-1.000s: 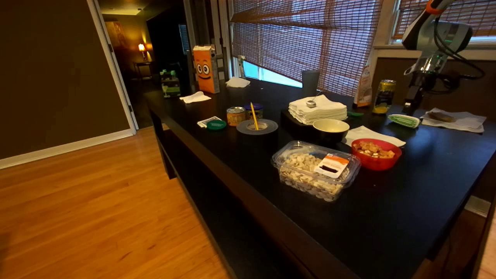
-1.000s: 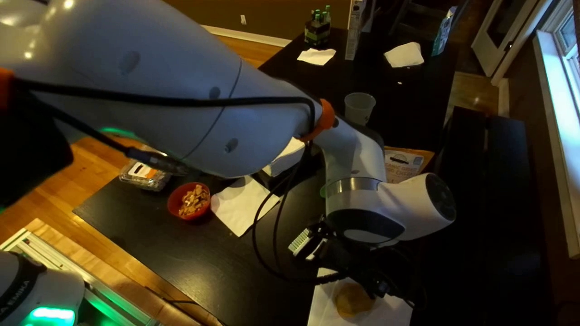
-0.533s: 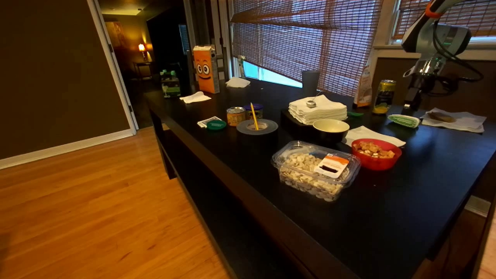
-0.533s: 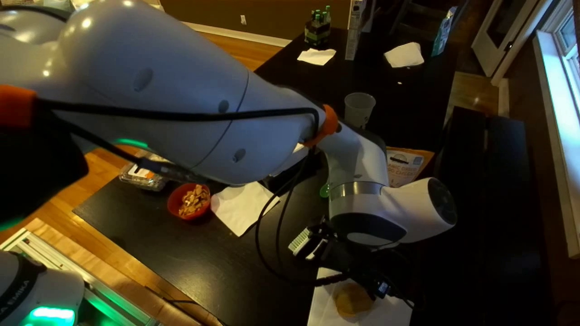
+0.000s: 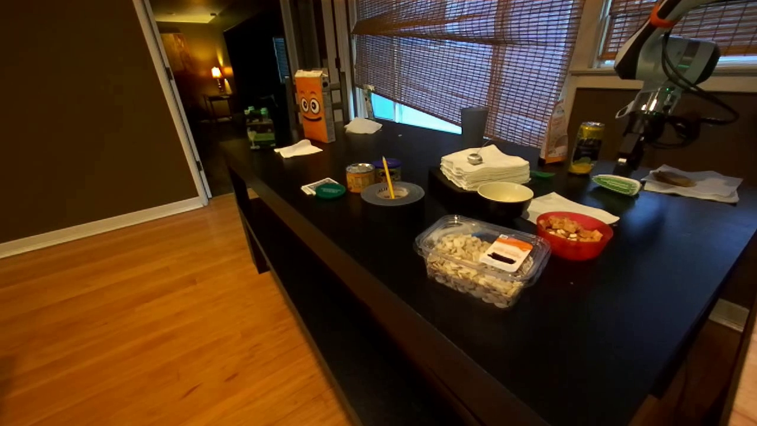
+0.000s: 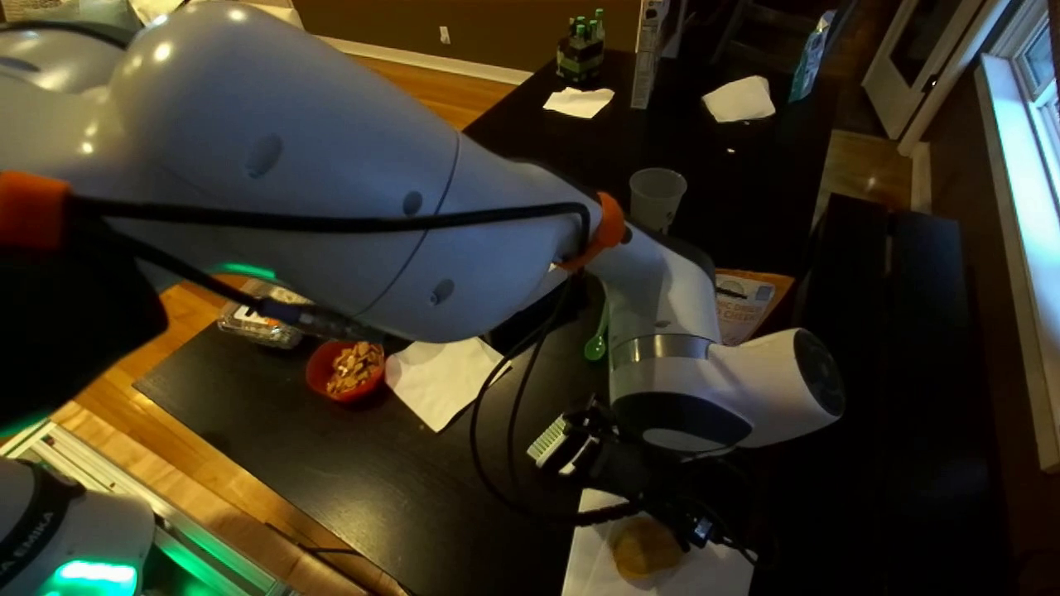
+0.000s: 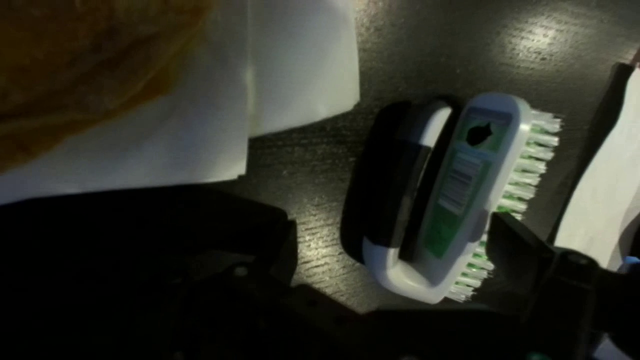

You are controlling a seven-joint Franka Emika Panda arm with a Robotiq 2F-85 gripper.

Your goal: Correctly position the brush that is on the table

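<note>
Brush (image 7: pixel 457 195) lies on its side, right of centre in the wrist frame, on the counter (image 6: pixel 356 472); the hand (image 7: pixel 394 237) spans it, fingers (image 7: pixel 524 250) apart, presumably to squeeze from handle (image 7: pixel 397 200) to bristles (image 7: pixel 522 177) before turning it.
</note>
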